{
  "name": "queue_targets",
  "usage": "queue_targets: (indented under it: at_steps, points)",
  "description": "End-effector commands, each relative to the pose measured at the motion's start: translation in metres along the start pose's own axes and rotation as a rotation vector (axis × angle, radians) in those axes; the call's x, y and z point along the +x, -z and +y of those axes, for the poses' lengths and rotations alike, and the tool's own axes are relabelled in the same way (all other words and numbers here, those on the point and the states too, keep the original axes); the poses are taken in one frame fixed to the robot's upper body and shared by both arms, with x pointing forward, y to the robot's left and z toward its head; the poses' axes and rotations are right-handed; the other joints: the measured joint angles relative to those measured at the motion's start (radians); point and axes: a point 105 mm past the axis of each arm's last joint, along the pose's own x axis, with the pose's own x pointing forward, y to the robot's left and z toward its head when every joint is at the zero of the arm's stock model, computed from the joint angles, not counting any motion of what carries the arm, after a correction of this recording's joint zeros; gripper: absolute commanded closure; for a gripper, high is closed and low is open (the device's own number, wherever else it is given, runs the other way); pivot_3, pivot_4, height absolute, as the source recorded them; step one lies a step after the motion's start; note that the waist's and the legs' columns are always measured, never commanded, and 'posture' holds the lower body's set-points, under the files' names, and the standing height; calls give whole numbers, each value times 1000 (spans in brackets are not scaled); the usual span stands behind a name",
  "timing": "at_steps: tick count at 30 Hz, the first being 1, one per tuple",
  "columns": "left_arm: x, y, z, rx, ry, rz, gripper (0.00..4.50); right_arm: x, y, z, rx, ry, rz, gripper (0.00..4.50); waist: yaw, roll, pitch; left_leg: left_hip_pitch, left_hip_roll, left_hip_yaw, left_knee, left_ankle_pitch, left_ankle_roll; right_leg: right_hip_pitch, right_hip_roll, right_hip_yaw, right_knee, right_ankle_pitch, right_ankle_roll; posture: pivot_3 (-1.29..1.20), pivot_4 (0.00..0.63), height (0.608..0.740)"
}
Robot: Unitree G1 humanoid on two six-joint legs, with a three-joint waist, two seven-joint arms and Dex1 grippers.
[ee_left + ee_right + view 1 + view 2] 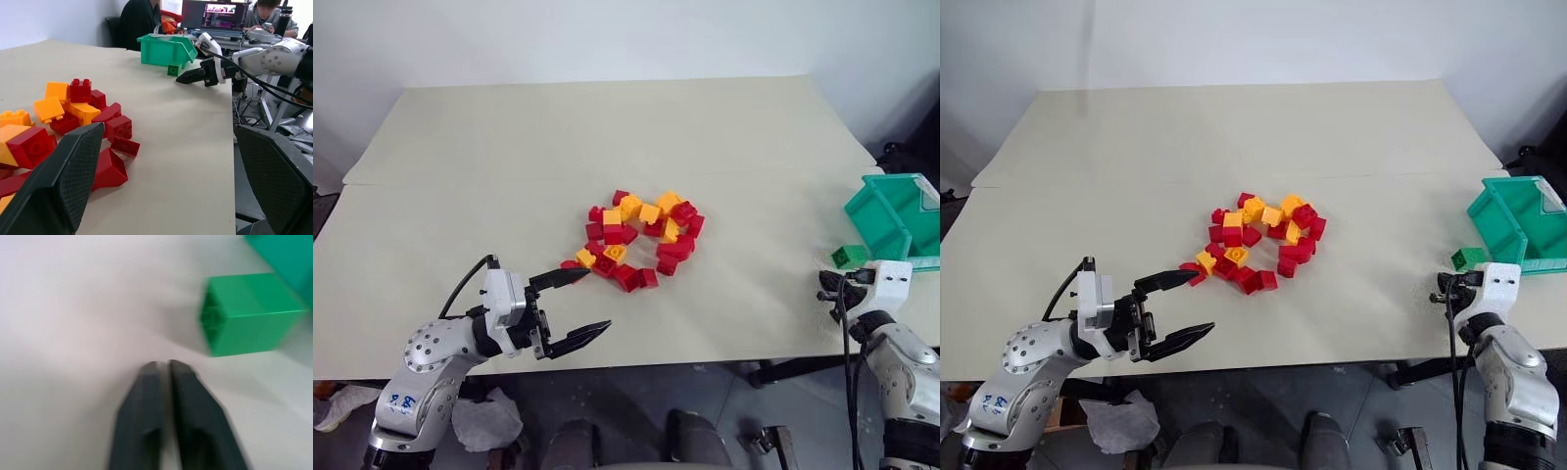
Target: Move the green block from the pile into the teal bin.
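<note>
One green block (847, 257); one teal bin (891, 215); roughly two dozen bricks (641, 240).

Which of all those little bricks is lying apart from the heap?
The green block, the only green one, lies alone beside the teal bin; the red and yellow pile sits mid-table.

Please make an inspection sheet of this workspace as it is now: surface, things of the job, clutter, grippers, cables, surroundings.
Surface: table covered with beige paper, seam across it.
Job's things: green block lies on the table just outside the teal bin, not inside; pile of red and yellow bricks at the middle.
Clutter: nothing seen on the table besides these.
Grippers: left gripper open, empty, near the pile's edge; right gripper shut, empty, beside the green block, not touching it.
Cables: black cable at the left wrist, another along the right arm.
Surroundings: white wall behind; the left wrist view shows people seated at a desk with a laptop.
</note>
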Motion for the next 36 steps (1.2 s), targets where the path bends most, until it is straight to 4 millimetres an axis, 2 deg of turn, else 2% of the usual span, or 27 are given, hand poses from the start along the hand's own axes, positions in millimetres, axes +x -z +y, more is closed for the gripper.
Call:
queue_targets:
  at_steps: [1, 3, 4, 6, 7, 9, 11, 14, 17, 19, 22, 26, 31, 36]
  points:
    - [1, -5, -1, 28, 3, -19, 0, -6, -14, -5, -66, 14, -33, 4187, 2, 0, 0, 0, 0, 0, 0, 0, 0, 0, 0, 0, 0, 0, 0, 0, 150, 740]
    - [2, -5, -1, 30, 2, -20, 0, -9, -20, -1, -39, -3, -45, 4187, 2, 0, 0, 0, 0, 0, 0, 0, 0, 0, 0, 0, 0, 0, 0, 0, 150, 740]
    - [1, -5, -1, 31, 0, -19, 0, -11, -24, 4, -22, -27, -51, 4011, 1, 1, 0, 0, 0, 0, 0, 0, 0, -1, 0, 0, 0, 0, 0, 0, 150, 740]
    - [-2, -4, 0, 32, -10, -14, 0, -18, -30, 25, -93, -143, -35, 3602, 1, 1, 0, -1, 0, 0, 0, 0, 0, -1, 0, 0, 0, 0, 0, 0, 150, 740]
    - [-3, -4, 0, 33, -12, -10, 0, -21, -29, 34, -124, -193, -18, 3286, 2, 2, 0, -1, 0, 0, 0, 0, 0, -1, 0, 0, 0, 0, 0, 0, 150, 740]
    - [-3, -3, 0, 32, -14, -10, 0, -24, -37, 35, -151, -192, -53, 2610, 2, 2, 0, -1, 0, 0, 0, 0, 0, -1, 0, 0, 0, 0, 0, 0, 150, 740]
    - [-1, -3, 1, 35, -16, -20, 0, -25, -53, 23, -195, -159, -67, 1894, 2, 2, 0, -1, 0, 0, 0, 0, 0, -1, 0, 0, 0, 0, 0, 0, 150, 740]
    - [1, -2, 2, 38, -16, -25, 0, -25, -67, 18, -296, -187, -65, 880, 3, 2, 0, -1, 0, 1, 0, -1, 1, -1, 0, 1, -1, 0, 0, 0, 150, 740]
    - [3, -1, 3, 40, -17, -27, 0, -26, -76, 16, -439, -334, 9, 16, 5, 2, 0, -1, -1, 1, 0, -1, 1, -1, 0, 0, -1, 0, 0, 0, 150, 740]
    - [2, 0, 3, 41, -19, -29, 0, -24, -85, 3, -606, -400, 65, 16, 3, 2, 0, -1, 0, 1, 0, -1, 2, -1, 0, 0, -2, 0, 0, 0, 150, 740]
    - [3, 2, 4, 44, -21, -32, 0, -19, -91, -17, -745, -450, 161, 16, -1, 2, 0, 0, -1, 3, 0, -1, 2, -1, 0, 0, -3, 0, 0, 0, 150, 740]
    - [6, 2, 6, 51, -32, -44, 0, -18, -82, -40, -853, -553, 383, 16, -3, 2, 0, 0, 0, 3, 0, -1, 2, -1, 0, 0, -3, 0, 0, 0, 150, 740]
    - [5, 1, 5, 56, -49, -50, 0, -5, -80, -44, -971, -629, 478, 16, -6, 4, 2, 0, 0, 4, 0, -1, 2, -1, -1, 0, -3, 1, 1, 0, 150, 740]
    - [4, 1, 2, 59, -61, -49, 0, 7, -77, -47, -1083, -631, 562, 16, -7, 4, 2, -1, 0, 3, 0, -1, 1, -1, 0, 0, -3, 1, 1, 0, 150, 740]
